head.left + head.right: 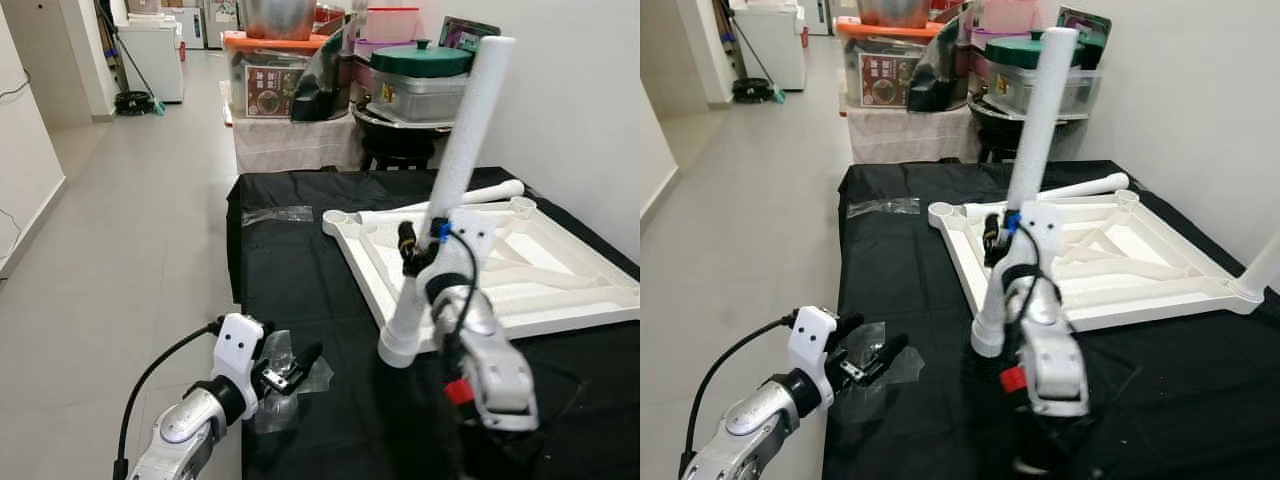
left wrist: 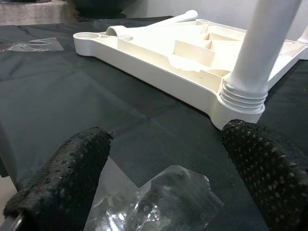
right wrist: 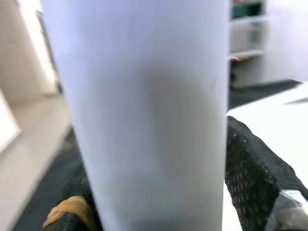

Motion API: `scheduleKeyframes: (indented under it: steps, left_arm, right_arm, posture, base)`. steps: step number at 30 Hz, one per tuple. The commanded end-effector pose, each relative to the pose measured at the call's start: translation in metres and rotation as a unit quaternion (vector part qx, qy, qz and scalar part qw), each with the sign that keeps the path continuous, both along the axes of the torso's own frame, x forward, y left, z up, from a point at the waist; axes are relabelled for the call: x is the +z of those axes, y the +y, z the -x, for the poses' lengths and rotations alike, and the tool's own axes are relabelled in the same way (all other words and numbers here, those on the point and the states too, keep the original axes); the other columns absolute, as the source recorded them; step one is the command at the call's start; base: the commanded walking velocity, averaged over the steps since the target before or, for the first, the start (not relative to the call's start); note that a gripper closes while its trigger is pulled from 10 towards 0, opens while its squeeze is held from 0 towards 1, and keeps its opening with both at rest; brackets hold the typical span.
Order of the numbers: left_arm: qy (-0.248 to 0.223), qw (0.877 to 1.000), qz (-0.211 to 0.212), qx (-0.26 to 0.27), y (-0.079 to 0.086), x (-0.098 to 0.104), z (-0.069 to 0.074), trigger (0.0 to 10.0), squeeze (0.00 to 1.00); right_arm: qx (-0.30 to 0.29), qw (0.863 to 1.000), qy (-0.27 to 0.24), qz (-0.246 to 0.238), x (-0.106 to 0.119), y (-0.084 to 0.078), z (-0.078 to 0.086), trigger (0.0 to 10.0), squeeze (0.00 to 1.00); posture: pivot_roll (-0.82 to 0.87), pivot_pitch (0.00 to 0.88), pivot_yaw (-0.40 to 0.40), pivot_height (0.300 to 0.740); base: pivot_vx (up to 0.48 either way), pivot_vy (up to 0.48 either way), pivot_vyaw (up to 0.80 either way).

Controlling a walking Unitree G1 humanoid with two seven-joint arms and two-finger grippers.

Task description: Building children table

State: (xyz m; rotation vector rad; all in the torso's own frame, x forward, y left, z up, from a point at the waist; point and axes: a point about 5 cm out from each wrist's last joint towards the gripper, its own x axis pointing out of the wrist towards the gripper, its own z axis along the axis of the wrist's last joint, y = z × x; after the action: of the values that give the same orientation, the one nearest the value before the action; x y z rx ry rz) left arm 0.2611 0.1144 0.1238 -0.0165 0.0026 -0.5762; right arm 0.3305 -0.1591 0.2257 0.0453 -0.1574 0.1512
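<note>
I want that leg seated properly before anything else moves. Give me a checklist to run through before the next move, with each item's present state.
1. Right gripper closed on the white leg: ok, fingers on both sides in the right wrist view.
2. Leg base at the near corner socket of the upside-down tabletop: ok.
3. Leg upright: not ok, it leans away to the right.
4. Threads fully screwed in: not ok, thread rings visible above the socket.
5. Left gripper free: ok, open and empty over the plastic wrapper.
6. Spare leg within reach: cannot tell, it lies at the tabletop's far edge.
</note>
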Motion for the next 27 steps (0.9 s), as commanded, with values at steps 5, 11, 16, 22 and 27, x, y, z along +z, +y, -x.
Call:
scheduleKeyframes:
  steps: [5,11,16,22,27]
  left_arm:
    - [0.004,1.000,0.002,-0.006,-0.002,-0.003,0.000,10.0,0.00]
    - [0.002,1.000,0.002,-0.005,-0.002,-0.001,-0.001,10.0,0.00]
    - [0.002,1.000,0.001,-0.002,-0.001,-0.002,0.000,10.0,0.00]
    - [0.003,1.000,0.000,0.000,0.000,-0.002,0.002,10.0,0.00]
    - [0.003,1.000,0.000,-0.001,0.000,-0.002,0.002,10.0,0.00]
  right_arm:
    - [0.177,0.980,0.011,0.087,-0.004,-0.037,-0.012,10.0,0.00]
    - [0.258,0.962,0.008,0.095,0.002,-0.034,-0.020,10.0,0.00]
    - [0.368,0.925,0.014,0.091,0.000,-0.021,-0.019,10.0,0.00]
    - [0.456,0.885,0.008,0.099,0.002,-0.011,-0.012,10.0,0.00]
    - [0.490,0.866,-0.004,0.103,0.004,-0.002,-0.005,10.0,0.00]
  posture:
    - [0.07,0.000,-0.079,0.740]
    - [0.08,0.000,-0.085,0.740]
    - [0.09,0.000,-0.095,0.740]
    - [0.10,0.000,-0.100,0.740]
    - [0.10,0.000,-0.100,0.740]
  base:
    - [0.000,0.000,0.00]
    - [0.000,0.000,0.00]
    - [0.000,0.000,0.00]
    - [0.000,0.000,0.00]
    - [0.000,0.000,0.00]
